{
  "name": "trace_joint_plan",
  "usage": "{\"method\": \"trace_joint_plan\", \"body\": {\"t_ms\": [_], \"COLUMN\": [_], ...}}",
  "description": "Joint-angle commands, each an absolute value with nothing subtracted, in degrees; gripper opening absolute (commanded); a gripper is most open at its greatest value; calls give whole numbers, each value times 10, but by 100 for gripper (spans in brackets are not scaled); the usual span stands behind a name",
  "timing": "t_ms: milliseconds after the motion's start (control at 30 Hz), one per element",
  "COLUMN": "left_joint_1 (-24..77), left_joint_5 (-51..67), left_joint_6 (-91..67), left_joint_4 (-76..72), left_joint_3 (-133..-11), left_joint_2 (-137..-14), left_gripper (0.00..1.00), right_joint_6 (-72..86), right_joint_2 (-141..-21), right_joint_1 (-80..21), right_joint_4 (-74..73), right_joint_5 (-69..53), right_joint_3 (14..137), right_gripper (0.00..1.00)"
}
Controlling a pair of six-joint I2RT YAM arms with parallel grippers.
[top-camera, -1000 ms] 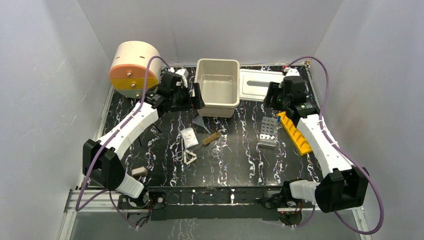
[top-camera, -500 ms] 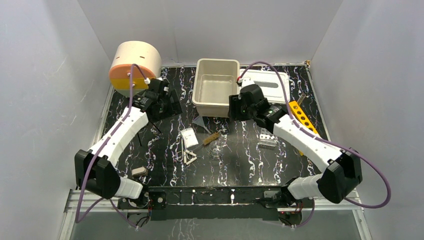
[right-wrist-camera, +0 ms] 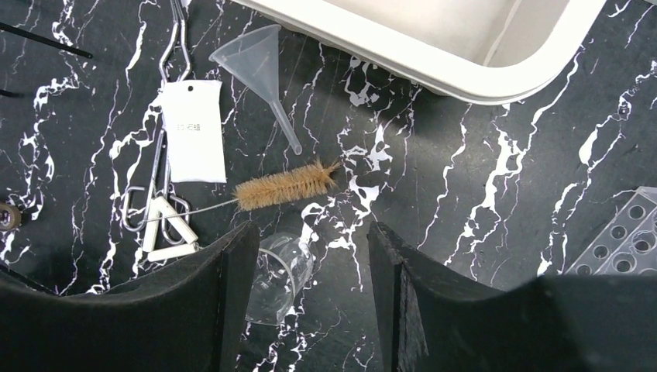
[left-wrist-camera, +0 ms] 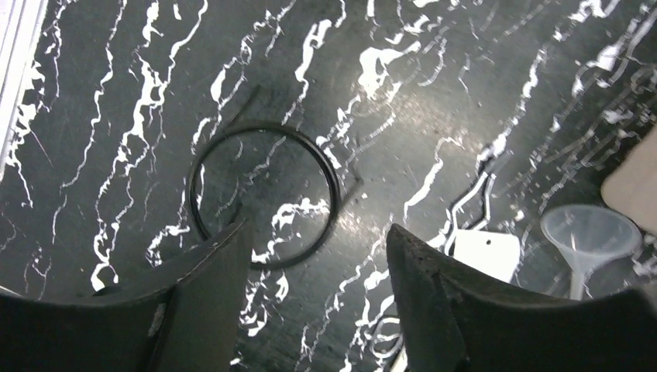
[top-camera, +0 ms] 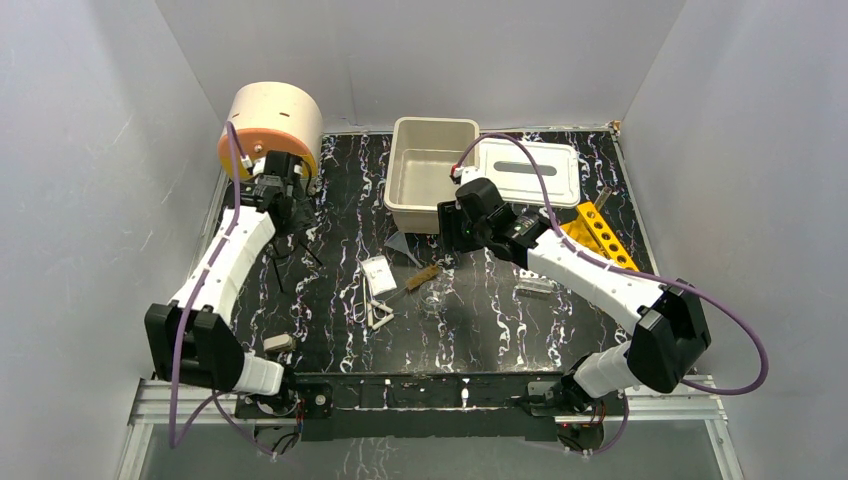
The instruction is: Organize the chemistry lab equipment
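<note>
Brush (right-wrist-camera: 285,186) apart from tub (right-wrist-camera: 434,62) rim — left end effector (left-wrist-camera: 318,232), right end effector (right-wrist-camera: 311,232) wide, empty

Black, white-veined table (top-camera: 480,320) — yellow tube rack (top-camera: 605,235), beige-and-orange drum (top-camera: 270,125), tan brush (right-wrist-camera: 283,186).

The bench (right-wrist-camera: 465,201) is black with white veining, smooth and glossy; the bin (right-wrist-camera: 403,60) is smooth cream plastic; near the bin, the funnel (right-wrist-camera: 259,58) is translucent plastic, the brush (right-wrist-camera: 283,186) has coarse tan bristles on thin wire, the packet (right-wrist-camera: 192,132) matt white.
</note>
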State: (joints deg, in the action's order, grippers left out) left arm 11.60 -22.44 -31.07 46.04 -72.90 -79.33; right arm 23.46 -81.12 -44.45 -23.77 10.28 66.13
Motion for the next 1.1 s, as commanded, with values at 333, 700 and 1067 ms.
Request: {"method": "trace_joint_plan", "body": {"t_ms": [333, 700, 1067], "left_joint_1": [55, 55, 55], "left_joint_5": [-184, -211, -134], "left_joint_6": [-277, -262, -223], "left_joint_4": [404, 447, 451], "left_joint_3": [-741, -784, -745], "left_joint_2": [-894, -839, -667], "left_gripper": [36, 0, 0], "right_joint_6": [250, 230, 248], "right_joint_2": [-788, -772, -746], "right_joint_1": [-452, -451, -452], "right_joint_4": [-198, -183, -105], "right_joint_5": [107, 113, 201], "right_joint_3": [664, 663, 645], "right_gripper": [62, 62, 63]}}
